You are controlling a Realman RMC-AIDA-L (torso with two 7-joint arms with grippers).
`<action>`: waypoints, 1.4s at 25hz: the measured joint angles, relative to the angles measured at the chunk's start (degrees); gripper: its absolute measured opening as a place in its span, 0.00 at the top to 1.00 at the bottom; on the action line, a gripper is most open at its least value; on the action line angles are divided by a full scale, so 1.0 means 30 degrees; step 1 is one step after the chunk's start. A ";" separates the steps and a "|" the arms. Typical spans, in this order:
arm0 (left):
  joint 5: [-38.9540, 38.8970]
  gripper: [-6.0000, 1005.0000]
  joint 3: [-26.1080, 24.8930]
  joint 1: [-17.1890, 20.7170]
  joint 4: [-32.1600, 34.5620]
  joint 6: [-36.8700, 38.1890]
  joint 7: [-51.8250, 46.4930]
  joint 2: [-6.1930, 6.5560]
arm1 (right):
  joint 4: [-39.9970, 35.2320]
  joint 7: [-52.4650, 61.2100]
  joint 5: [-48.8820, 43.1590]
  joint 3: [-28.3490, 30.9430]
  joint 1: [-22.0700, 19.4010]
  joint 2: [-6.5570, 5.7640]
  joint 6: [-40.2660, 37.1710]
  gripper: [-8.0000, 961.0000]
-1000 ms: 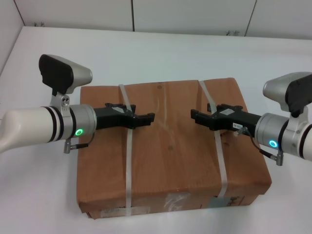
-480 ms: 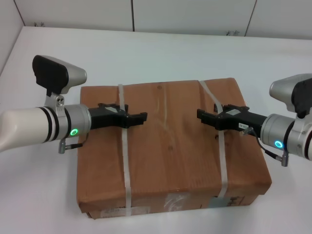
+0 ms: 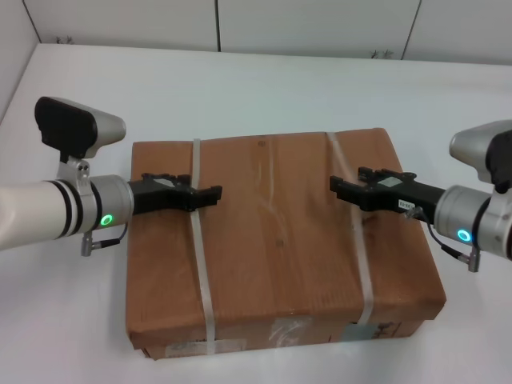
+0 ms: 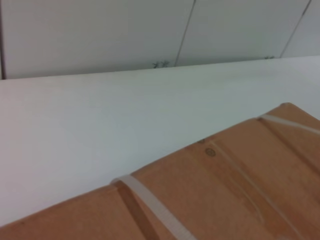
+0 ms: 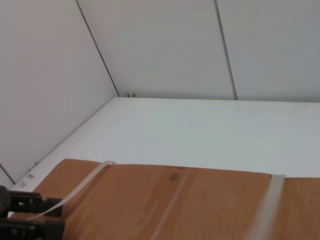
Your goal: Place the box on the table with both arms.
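Box (image 3: 280, 240): flat on the white worktop (image 3: 264, 84), brown cardboard, two whitish straps across the top, one toward each side, clear tape down the middle, white labels on the near side face. Sits in the near half of the worktop, slightly skewed, right far corner turned away.

Left end effector (image 3: 210, 194): above the box's left part, pointing inward, tips just past the left strap (image 3: 198, 240); whether spread or pressed together, cannot tell. Not seen gripping anything. Left arm (image 3: 48, 212) reaching in from the left edge, green ring lit.

Right end effector (image 3: 339, 189): above the box's right part, pointing inward, tips near the right strap (image 3: 362, 256); spread or pressed together, cannot tell. Not seen holding anything. Right arm (image 3: 480, 228) entering from the right edge, light blue ring lit.

Both end effectors well apart, facing each other across the middle tape.

Left wrist view: far edge of the box with a strap (image 4: 155, 210), bare worktop beyond. Right wrist view: box top, both straps, and the left end effector (image 5: 25, 217) in the lower left corner.
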 joint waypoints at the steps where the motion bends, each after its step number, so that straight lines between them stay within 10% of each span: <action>1: -0.0003 0.28 -0.0141 0.0084 0.0051 0.0042 0.0037 0.0039 | -0.0118 0.0021 0.0001 -0.0001 -0.0119 0.0001 -0.0055 0.29; 17: -0.0021 0.27 -0.4207 0.1969 0.0240 0.7316 0.1562 0.1227 | -0.2486 0.1198 0.0175 0.0093 -0.1920 -0.0028 -0.3287 0.29; 35: 0.3301 0.22 -0.4671 0.2297 0.0233 1.5612 0.5544 0.1931 | -0.6690 -0.1452 -0.0468 0.0047 -0.3847 -0.0176 -1.4061 0.18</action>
